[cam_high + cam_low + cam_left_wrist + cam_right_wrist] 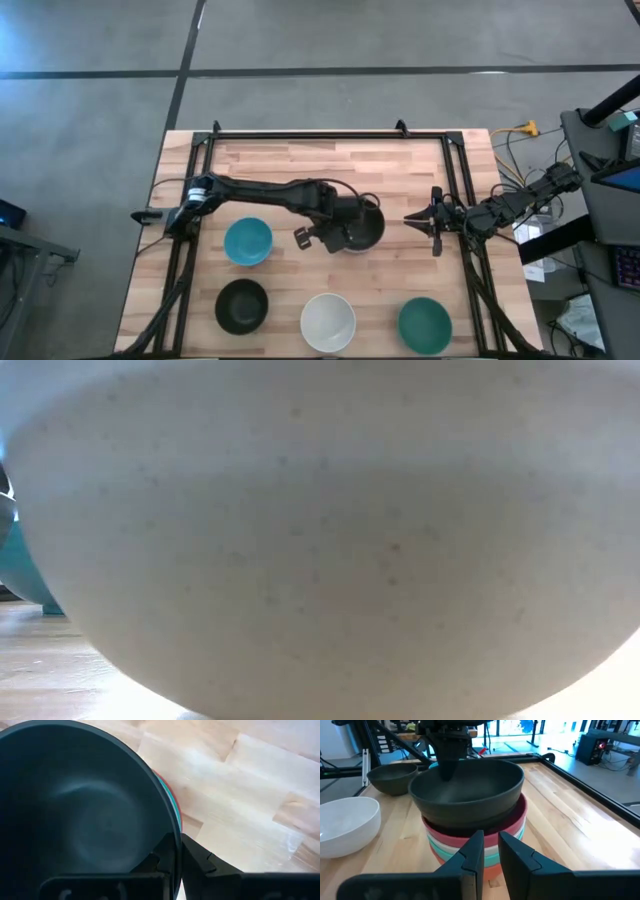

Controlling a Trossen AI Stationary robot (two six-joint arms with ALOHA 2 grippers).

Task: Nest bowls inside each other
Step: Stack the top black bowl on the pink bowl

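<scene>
Atop the bowl stack point(475, 832), left gripper point(176, 857) pinching black bowl point(75, 815).

Looking straight down over the whole bench point(400, 170). Level, pressed against a white bowl point(330, 540). Close on one bowl stack point(475, 820) from both wrists.

Soft even daylight; blurred low view.

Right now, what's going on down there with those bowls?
Left gripper shut on top black bowl's rim, on the stack. Right gripper waits beside it, fingers slightly apart, empty. Four loose bowls; nothing blocking.
</scene>
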